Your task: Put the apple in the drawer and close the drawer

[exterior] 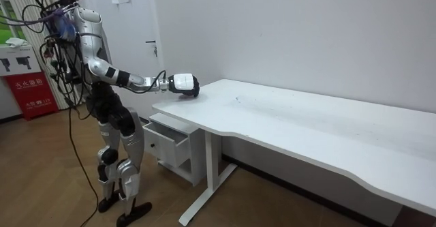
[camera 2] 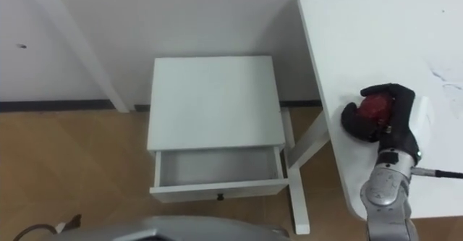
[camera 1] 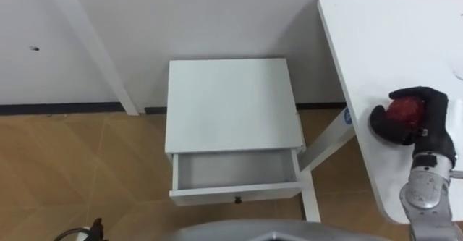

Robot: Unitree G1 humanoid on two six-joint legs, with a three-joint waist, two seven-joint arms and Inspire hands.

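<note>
Right hand [camera 1: 436,115] curled round the red apple [camera 1: 402,112], dark fingers wrapped over the top and far side, thumb on the near side, so a closed grasp with the apple inside it. Hand and apple sat over the white table [camera 1: 376,38] close to its near corner and left edge; couldn't tell whether the apple was touching the tabletop or just off it. The drawer [camera 1: 235,170] of the small white cabinet [camera 1: 231,103] was pulled out and looked empty, with a dark knob [camera 1: 237,199] on its front. The cabinet stood just beside the table leg, lower than the tabletop, to the robot's left of the hand. In the room view the robot stood upright at the table corner, right arm stretched out to it. Risks, as I judged them: the apple was round and smooth, so a loose grasp could let it slip during the carry, and near that edge it would fall to the wood floor [camera 1: 79,168]. The drawer opening looked shallow front to back, so a release too far back could land the apple on the cabinet top and let it roll off. Pushing the front off-centre could skew the drawer and jam it.
</note>
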